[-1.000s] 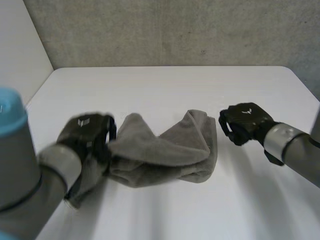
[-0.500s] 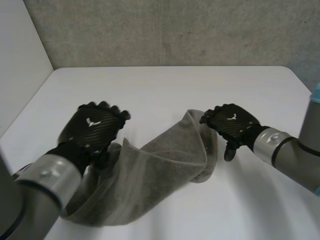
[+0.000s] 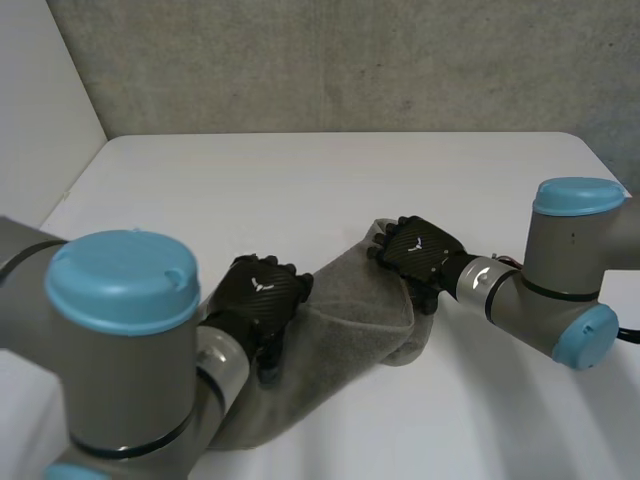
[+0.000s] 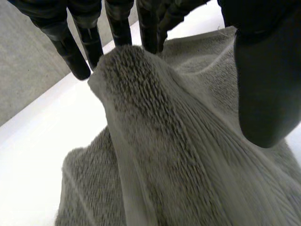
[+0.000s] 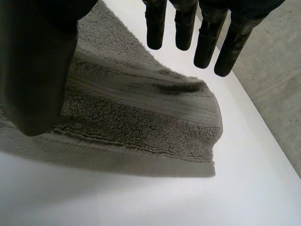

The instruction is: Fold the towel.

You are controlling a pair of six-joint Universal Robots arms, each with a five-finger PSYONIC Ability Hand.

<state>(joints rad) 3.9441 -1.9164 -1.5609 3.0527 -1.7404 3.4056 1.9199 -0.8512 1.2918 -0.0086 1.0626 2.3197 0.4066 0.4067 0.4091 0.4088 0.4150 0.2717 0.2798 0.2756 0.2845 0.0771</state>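
Note:
A grey towel (image 3: 345, 320) lies rumpled and stretched slantwise across the white table (image 3: 330, 180), from the middle toward the near left. My left hand (image 3: 262, 292) is over its middle-left part. In the left wrist view the fingers (image 4: 77, 49) are straight and the thumb (image 4: 263, 80) stands apart, with a raised ridge of towel (image 4: 150, 132) between them reaching the fingertips. My right hand (image 3: 418, 248) sits at the towel's far right end. In its wrist view the straight fingers (image 5: 207, 40) and thumb (image 5: 37, 66) hover above a folded towel corner (image 5: 141, 117), holding nothing.
A grey wall runs behind the table's far edge. Bare white tabletop stretches beyond the towel and to its right. My two arms reach in from the near left and the right.
Both hands have gone from curled to straight-fingered. The towel, bunched a second ago, now lies drawn out toward the near left. Both arms have swung in closer over it.

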